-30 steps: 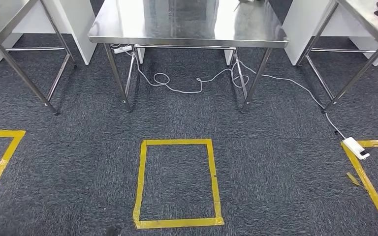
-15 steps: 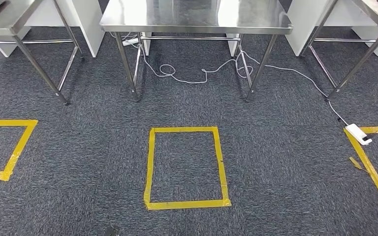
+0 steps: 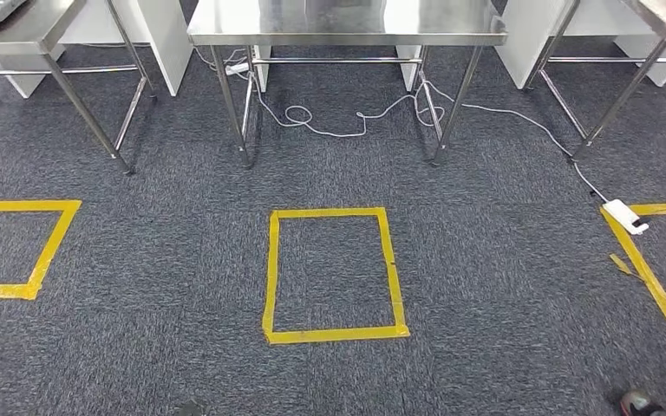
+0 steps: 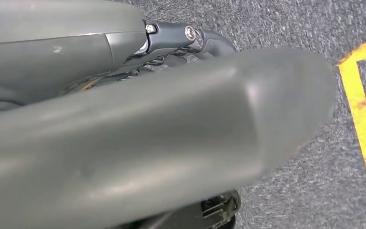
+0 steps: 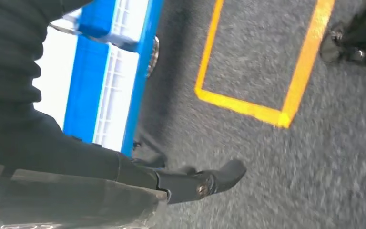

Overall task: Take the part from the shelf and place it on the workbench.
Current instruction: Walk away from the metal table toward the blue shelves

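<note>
A steel workbench (image 3: 347, 24) stands ahead across the carpet in the head view, its top bare where I see it. In the left wrist view my left hand (image 4: 162, 138) hangs over the carpet; its thick grey thumb hides most of the dark fingers (image 4: 205, 40), so its grip is unclear. My right hand (image 5: 124, 186) appears in the right wrist view with a dark finger stretched out and nothing in it.
Yellow tape squares (image 3: 334, 273) mark the dark carpet. More steel tables (image 3: 26, 30) stand left and right. A white cable (image 3: 329, 126) and power strip (image 3: 624, 217) lie on the floor. A blue wheeled crate (image 5: 114, 81) is beside my right hand. Dark shoes (image 5: 348, 43) stand by a tape corner.
The whole picture has shifted: the tables and tape squares sit higher in the head view, so the camera has moved. A dark shoe-like shape has come in at the bottom right.
</note>
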`<state>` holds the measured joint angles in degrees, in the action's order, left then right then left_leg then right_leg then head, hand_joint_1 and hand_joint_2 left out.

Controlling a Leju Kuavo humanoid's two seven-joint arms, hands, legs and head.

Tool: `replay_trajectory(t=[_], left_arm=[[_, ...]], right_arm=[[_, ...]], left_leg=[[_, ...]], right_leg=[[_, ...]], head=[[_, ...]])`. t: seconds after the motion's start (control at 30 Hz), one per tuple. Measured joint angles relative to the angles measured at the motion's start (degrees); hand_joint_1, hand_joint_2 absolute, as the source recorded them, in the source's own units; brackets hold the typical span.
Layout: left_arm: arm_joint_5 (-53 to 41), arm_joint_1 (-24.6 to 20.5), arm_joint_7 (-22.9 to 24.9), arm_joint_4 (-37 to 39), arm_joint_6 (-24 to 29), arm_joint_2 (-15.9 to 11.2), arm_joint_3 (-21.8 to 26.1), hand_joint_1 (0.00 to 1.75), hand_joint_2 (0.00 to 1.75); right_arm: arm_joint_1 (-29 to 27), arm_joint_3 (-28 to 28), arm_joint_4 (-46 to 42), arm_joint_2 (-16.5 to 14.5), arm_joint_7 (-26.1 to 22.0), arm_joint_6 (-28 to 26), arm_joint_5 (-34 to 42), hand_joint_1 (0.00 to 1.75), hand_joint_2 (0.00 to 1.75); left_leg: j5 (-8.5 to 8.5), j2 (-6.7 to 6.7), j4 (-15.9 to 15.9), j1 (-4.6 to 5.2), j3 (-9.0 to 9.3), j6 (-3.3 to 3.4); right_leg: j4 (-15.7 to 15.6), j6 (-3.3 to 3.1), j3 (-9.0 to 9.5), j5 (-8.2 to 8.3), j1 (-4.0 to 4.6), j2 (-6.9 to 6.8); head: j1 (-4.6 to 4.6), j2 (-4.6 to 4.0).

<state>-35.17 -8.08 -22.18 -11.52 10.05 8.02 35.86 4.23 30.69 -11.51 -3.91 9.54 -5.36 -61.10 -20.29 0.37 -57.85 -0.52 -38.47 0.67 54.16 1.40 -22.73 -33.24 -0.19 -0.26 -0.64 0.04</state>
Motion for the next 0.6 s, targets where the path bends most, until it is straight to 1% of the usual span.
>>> replay_trajectory(t=[0.03, 0.07, 0.1, 0.13, 0.17, 0.2, 0.23, 0.27, 0.3, 0.33, 0.37, 0.4, 0.43, 0.47, 0.5, 0.53, 0.57, 0.6], left_arm=[[0.0, 0.0, 0.0, 0.0, 0.0, 0.0, 0.0, 0.0, 0.0], [-0.1, 0.1, 0.0, 0.0, 0.0, 0.0, 0.1, 0.0, 0.0], [-0.1, 0.2, 0.0, 0.0, 0.0, 0.0, 0.1, 0.0, 0.0], [-0.1, 0.2, 0.0, 0.0, 0.0, 0.0, 0.1, 0.0, 0.0], [-0.1, 0.3, 0.0, 0.0, 0.0, 0.0, 0.2, 0.0, 0.0], [-0.1, 0.3, 0.0, 0.0, 0.0, 0.0, 0.2, 0.0, 0.0], [-0.1, 0.3, 0.0, 0.0, 0.0, 0.0, 0.2, 0.0, 0.0], [0.2, 0.3, 0.3, 0.0, -0.1, 0.0, 0.2, 0.0, 0.0], [1.1, 0.3, 1.1, -0.2, -0.4, -0.2, 0.0, 0.0, 0.0], [2.5, 0.2, 1.9, -0.5, -0.6, -0.3, -0.4, 0.0, 0.0], [4.2, 0.2, 2.5, -0.8, -0.8, -0.4, -1.0, 0.0, 0.0], [5.6, 0.2, 2.7, -1.0, -0.8, -0.6, -1.8, 0.0, 0.0], [6.5, 0.2, 2.2, -1.0, -0.4, -0.6, -2.6, 0.0, 0.0], [6.9, 0.2, 1.7, -1.0, -0.1, -0.6, -3.3, 0.0, 0.0], [7.1, 0.2, 1.4, -1.0, 0.1, -0.7, -3.8, 0.0, 0.0], [7.2, 0.1, 1.3, -0.9, 0.2, -0.7, -4.3, 0.0, 0.0], [7.2, 0.1, 1.3, -0.9, 0.2, -0.7, -4.7, 0.0, 0.0], [7.2, 0.1, 1.3, -0.9, 0.2, -0.7, -5.1, 0.0, 0.0]], right_arm=[[0.0, 0.0, 0.0, 0.0, 0.0, 0.2, 0.0, 0.0, 1.31], [-0.1, 0.0, 0.0, 0.0, 0.0, 0.3, 0.0, 0.0, 0.87], [-0.1, 0.0, 0.0, 0.0, 0.0, 0.4, 0.0, 0.0, 0.44], [-0.2, 0.0, 0.0, -0.1, 0.0, 0.4, 0.0, 0.0, 0.0], [-0.3, 0.0, 0.0, -0.1, 0.0, 0.5, 0.0, 0.0, 0.0], [-0.4, 0.0, 0.0, -0.1, 0.0, 0.6, 0.1, 0.0, 0.0], [-0.5, 0.0, 0.0, -0.2, 0.0, 0.6, 0.2, 0.0, 0.0], [-0.6, 0.0, 0.0, -0.2, -0.1, 0.9, 0.0, 0.0, 0.0], [-0.6, 0.3, 0.0, -0.3, -0.3, 1.4, -0.9, 0.0, 0.0], [-0.6, 0.7, -0.1, -0.4, -0.5, 2.1, -2.4, 0.0, 0.0], [-0.5, 1.6, -0.2, -0.5, -0.8, 2.8, -4.8, 0.0, 0.0], [-0.4, 2.7, -0.2, -0.6, -1.0, 3.4, -7.3, 0.0, 0.0], [-0.3, 3.9, -0.2, -0.8, -1.1, 3.7, -9.4, 0.0, 0.0], [-0.2, 5.1, -0.2, -1.0, -1.2, 4.0, -11.0, 0.0, 0.0], [0.0, 6.1, -0.2, -1.1, -1.3, 4.3, -11.8, 0.0, 0.0], [0.1, 7.0, -0.2, -1.3, -1.3, 4.6, -12.2, 0.0, 0.0], [0.1, 7.6, -0.2, -1.4, -1.3, 4.9, -12.5, 0.0, 0.0], [0.1, 8.1, -0.2, -1.6, -1.3, 5.1, -12.6, 0.0, 0.0]], left_leg=[[-0.45, -0.01, -0.3, -0.15, -0.23, -0.28], [-1.96, -0.07, -1.4, -0.29, -0.65, -0.52], [-4.42, -0.17, -3.5, -0.42, -1.32, -0.71], [-7.43, -0.27, -6.8, -0.5, -2.21, -0.9], [-9.82, -0.34, -10.7, -0.56, -3.08, -1.11], [-11.05, -0.39, -14.0, -0.62, -3.63, -1.34], [-11.09, -0.4, -15.9, -0.69, -3.48, -1.54], [-10.2, -0.37, -15.5, -0.79, -2.25, -1.67], [-8.84, -0.32, -12.8, -0.92, 0.06, -1.73], [-8.04, -0.28, -8.9, -1.05, 2.79, -1.7], [-7.53, -0.28, -5.3, -1.06, 5.14, -1.53], [-7.42, -0.25, -2.8, -0.99, 6.61, -1.31], [-7.66, -0.27, -1.7, -0.8, 7.09, -1.05], [-7.55, -0.32, -1.5, -0.55, 6.94, -0.72], [-7.4, -0.37, -1.2, -0.52, 6.75, -0.34], [-7.16, -0.49, -0.9, -0.57, 6.62, 0.14], [-6.82, -0.61, -0.5, -0.7, 6.45, 0.68], [-6.51, -0.74, -0.2, -0.88, 6.28, 1.16]], right_leg=[[0.0, -0.52, -0.35, 0.48, -0.3, -0.06], [0.0, -1.16, -0.67, 0.97, -0.59, -0.17], [0.0, -1.74, -1.01, 1.47, -0.85, -0.32], [0.1, -2.15, -1.38, 1.86, -0.79, -0.48], [0.1, -2.4, -1.78, 2.2, -0.68, -0.6], [0.2, -2.43, -2.17, 2.46, -0.59, -0.7], [0.4, -2.35, -2.52, 2.64, -0.54, -0.75], [0.6, -2.27, -2.79, 2.74, -0.53, -0.76], [0.9, -2.18, -2.9, 2.77, -0.56, -0.76], [1.3, -2.06, -3.07, 2.71, -0.55, -0.75], [1.8, -1.89, -3.42, 2.64, -0.42, -0.73], [2.2, -1.63, -3.7, 2.6, -0.23, -0.74], [2.5, -1.3, -4.03, 2.62, -0.07, -0.76], [2.6, -0.96, -4.28, 2.76, 0.04, -0.82], [2.6, -0.61, -4.31, 2.81, 0.17, -0.88], [2.9, -0.33, -4.58, 2.62, 0.13, -0.84], [4.0, -0.21, -5.25, 1.9, 0.12, -0.73], [6.2, -0.24, -6.42, 0.64, 0.07, -0.55]], head=[[0.0, 0.0], [-0.06, 0.0], [-0.07, 0.0], [-0.08, 0.0], [-0.08, 0.0], [-0.05, 0.0], [-0.07, 0.0], [-0.07, 0.0], [-0.08, 0.0], [-0.09, 0.0], [-0.07, 0.0], [-0.03, 0.0], [-0.04, 0.0], [-0.03, 0.0], [-0.05, 0.0], [-0.08, 0.0], [0.04, 0.0], [0.16, 0.0]])
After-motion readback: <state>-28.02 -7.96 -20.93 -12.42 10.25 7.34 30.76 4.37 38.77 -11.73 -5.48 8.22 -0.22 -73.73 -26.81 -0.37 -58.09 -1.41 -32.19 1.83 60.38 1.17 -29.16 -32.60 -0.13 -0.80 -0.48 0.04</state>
